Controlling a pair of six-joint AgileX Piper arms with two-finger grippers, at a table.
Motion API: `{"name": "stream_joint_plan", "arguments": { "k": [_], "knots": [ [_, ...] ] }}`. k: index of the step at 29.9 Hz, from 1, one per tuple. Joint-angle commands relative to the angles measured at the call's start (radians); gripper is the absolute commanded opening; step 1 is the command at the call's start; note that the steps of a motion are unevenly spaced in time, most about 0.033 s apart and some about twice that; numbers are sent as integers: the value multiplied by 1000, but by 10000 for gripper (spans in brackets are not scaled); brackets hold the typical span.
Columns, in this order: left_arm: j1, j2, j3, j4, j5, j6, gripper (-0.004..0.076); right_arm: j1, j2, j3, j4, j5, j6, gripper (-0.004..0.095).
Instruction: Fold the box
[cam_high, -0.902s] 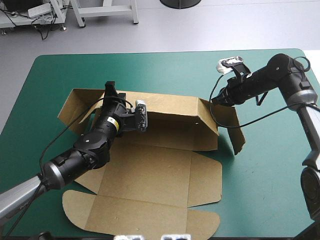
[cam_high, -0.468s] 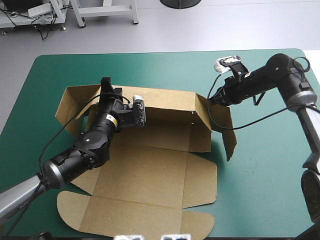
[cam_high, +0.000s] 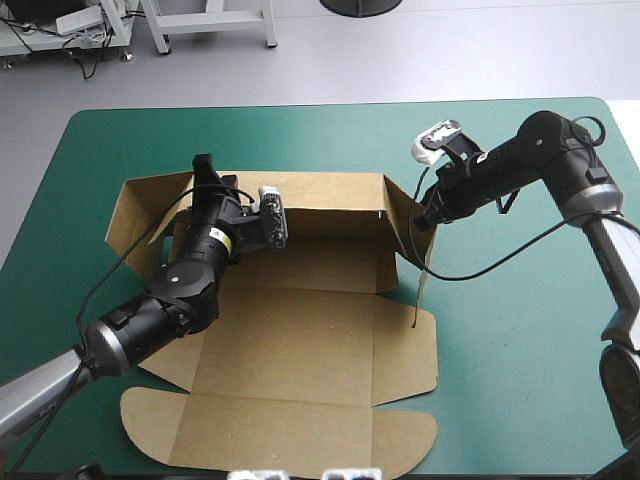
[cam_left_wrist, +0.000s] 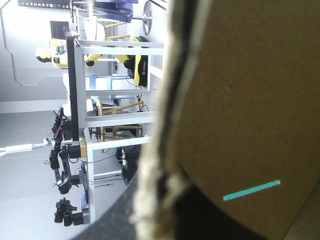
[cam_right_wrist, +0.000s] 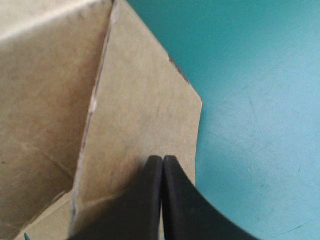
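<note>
The brown box (cam_high: 300, 345) lies open on the teal-green cover, its back wall (cam_high: 320, 190) raised. My left gripper (cam_high: 205, 168) is at that wall's left end, next to the splayed left flap (cam_high: 130, 215), and is shut on the box. In the left wrist view the board (cam_left_wrist: 240, 100) fills the space ahead, its edge running down into the left gripper (cam_left_wrist: 160, 212). My right gripper (cam_high: 428, 212) is shut, its tip pressed against the outside of the right side flap (cam_high: 402, 218), which stands nearly upright. The right wrist view shows the right gripper (cam_right_wrist: 162, 160) touching that flap (cam_right_wrist: 145, 100).
The lid panel with rounded tabs (cam_high: 280, 435) lies flat toward the near table edge. Bare teal-green cover (cam_high: 520, 350) stretches right of the box and beyond the back wall.
My right gripper moved inward and swung the right side flap from splayed to nearly upright. My left gripper shifted toward the far left with the back wall, which now stands steeper.
</note>
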Motion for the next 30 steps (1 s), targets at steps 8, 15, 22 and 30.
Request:
{"name": "stream_joint_plan", "arguments": {
  "k": [8,15,22,30],
  "knots": [
    [0,-27,-40,0,-5,14,-3,1,-89,195,237,-165,-356,-18],
    [0,-18,-40,0,-7,29,-3,1,-210,366,301,-363,-475,-17],
    [0,17,-40,-3,-27,52,-3,1,-296,558,502,-500,-651,-18],
    [0,20,-40,-3,-20,52,-3,1,-320,718,669,-546,-854,-17]
  ]
}}
